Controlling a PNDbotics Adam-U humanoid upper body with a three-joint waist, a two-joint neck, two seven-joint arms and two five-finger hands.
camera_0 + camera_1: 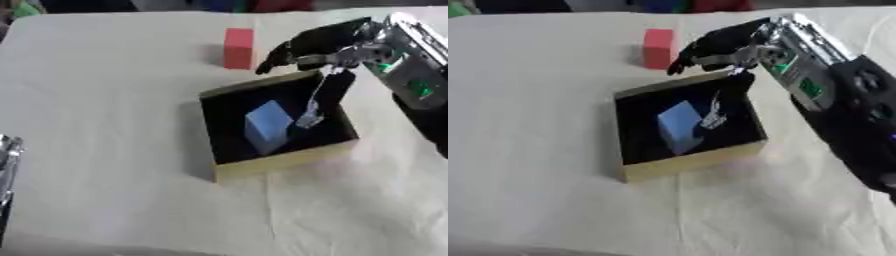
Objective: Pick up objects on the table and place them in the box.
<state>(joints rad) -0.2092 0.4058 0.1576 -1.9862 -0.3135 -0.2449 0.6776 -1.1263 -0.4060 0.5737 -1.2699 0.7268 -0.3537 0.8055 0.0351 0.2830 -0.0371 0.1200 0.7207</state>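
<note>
The small red rectangular block (238, 48) stands upright on the cream cloth-covered table (105, 125) in the upper middle of the frame, just beyond the far rim of the rectangular tan box with a black lining (280, 161); it looks rigid, light and smooth-faced, best pinched across its two broad flat sides. The right hand (308, 44) hovers above the box's far rim just right of the block, fingers relaxed and holding nothing, while a pale blue block (267, 125) already lies inside. Only a sliver of the left hand (7, 155) shows at the left edge, its fingers unreadable.

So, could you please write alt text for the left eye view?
The robot's right hand hangs over the far edge of an open box, which holds a blue block. A red block stands on the table behind it.
</note>
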